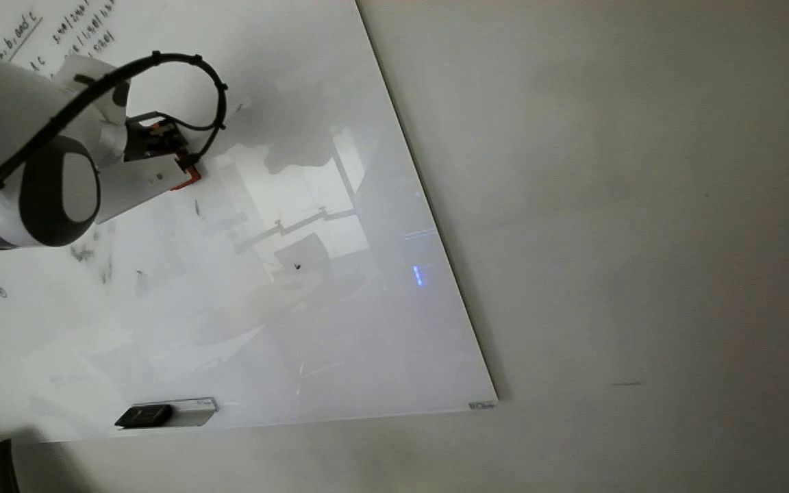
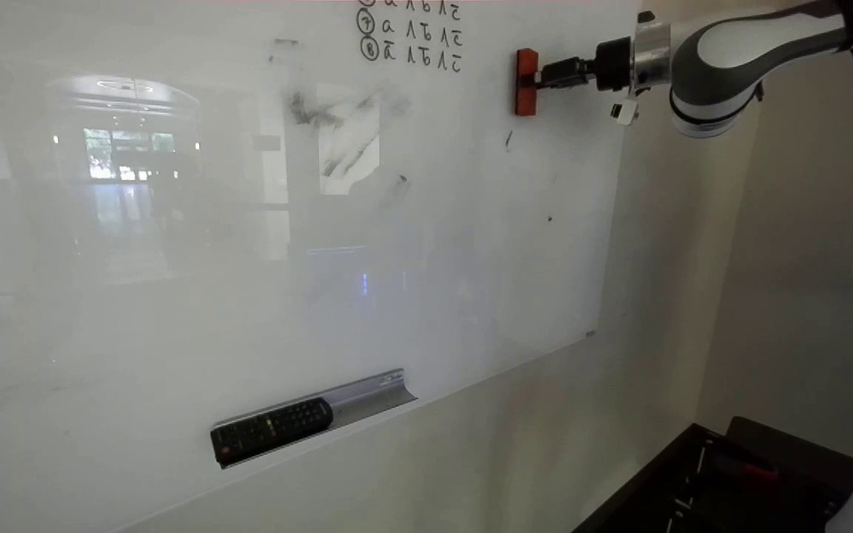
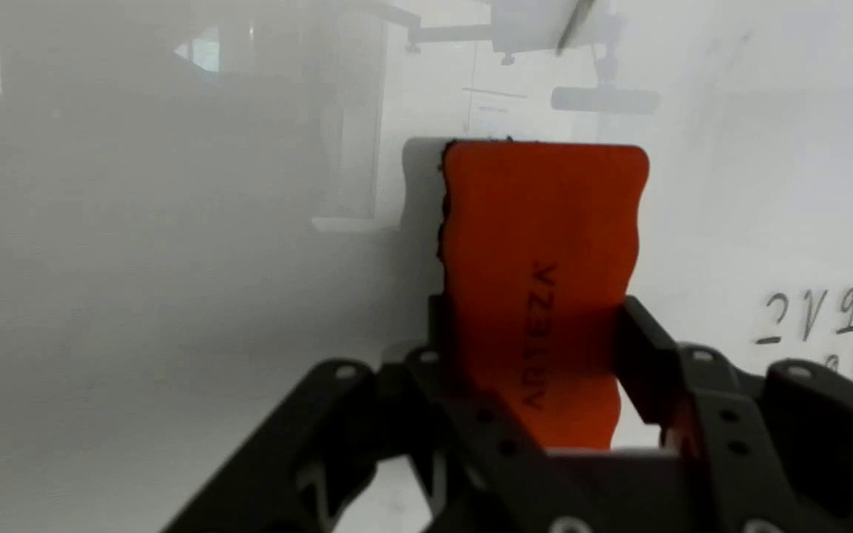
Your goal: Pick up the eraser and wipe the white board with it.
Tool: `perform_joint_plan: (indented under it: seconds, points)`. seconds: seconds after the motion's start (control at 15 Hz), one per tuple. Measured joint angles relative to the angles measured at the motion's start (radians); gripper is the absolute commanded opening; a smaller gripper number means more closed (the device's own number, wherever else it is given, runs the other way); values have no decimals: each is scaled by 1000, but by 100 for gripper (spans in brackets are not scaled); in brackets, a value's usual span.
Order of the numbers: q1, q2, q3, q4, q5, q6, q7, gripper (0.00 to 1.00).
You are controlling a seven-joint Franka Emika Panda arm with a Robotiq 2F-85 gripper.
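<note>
On a plain matte wall (image 1: 614,226), a large, glossy white board (image 1: 381,356), with reflections of windows (image 2: 130,152) and, high up in both exterior views, black handwriting (image 2: 415,48). In an exterior view, grey smudges (image 2: 312,111), below the writing and to the left. At the lower edge of the board, a small metal tray (image 2: 375,396), bearing a black remote control (image 2: 271,429). From the side, a white and black robot arm (image 2: 730,48), stretched toward the board. At its end, pinches the eraser (image 3: 545,215) with the gripper (image 3: 534,337), one dark finger (image 3: 649,363) against each long side. In an exterior view, holds it upright, to the right of the writing and just above a short black stroke (image 2: 509,141). Toward the wrist view, shows a red-orange face, with the word ARTEZA along its length, and a dark border at the left. Beside this border, casts a shadow (image 3: 419,185) onto the board. Impossible to say if touching the board or slightly apart.
</note>
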Motion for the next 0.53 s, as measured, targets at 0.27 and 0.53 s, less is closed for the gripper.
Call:
perform_joint_plan:
  seconds: [0.27, 0.53]
  points:
    - [-85, 146, 150, -30, 4, -5, 96, 29]
    - [-248, 267, 402, -36, 17, -45, 171, 54]
